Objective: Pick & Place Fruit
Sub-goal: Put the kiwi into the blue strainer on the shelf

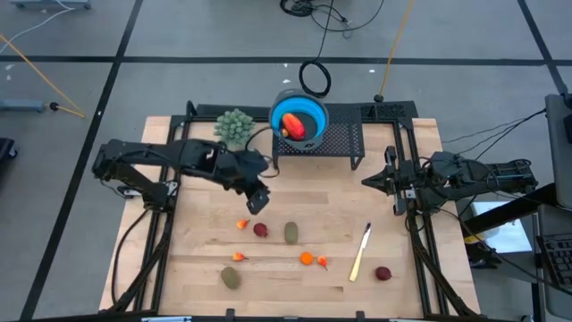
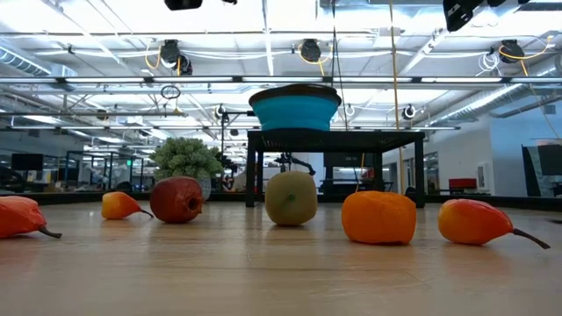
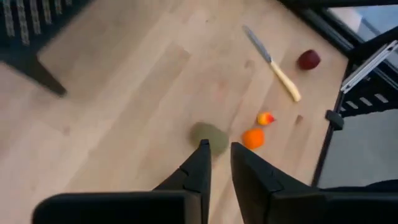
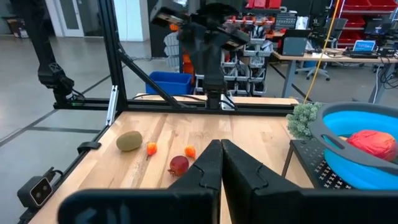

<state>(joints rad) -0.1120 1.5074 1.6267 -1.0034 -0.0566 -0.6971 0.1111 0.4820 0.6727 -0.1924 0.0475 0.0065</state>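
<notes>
The fruit lies scattered on the wooden table: a dark red round piece [image 1: 260, 230], an olive-green oval [image 1: 291, 233], a second olive one [image 1: 231, 278], small orange pieces [image 1: 307, 258] and another dark red piece [image 1: 383, 273]. The larger red-orange piece [image 1: 293, 126] lies inside the blue bowl [image 1: 313, 111]. My left gripper [image 1: 259, 202] hovers over the table's middle, its fingers a little apart and empty; in its wrist view the olive oval [image 3: 210, 137] shows just past the left gripper [image 3: 220, 152]. My right gripper [image 1: 366, 182] waits shut near the right edge.
The bowl stands on a black mesh rack [image 1: 344, 141] at the far side, with the bushy plant ball [image 1: 234, 128] to its left. A knife with a pale handle [image 1: 360, 252] lies near the right front. Bare wood lies between the rack and the fruit.
</notes>
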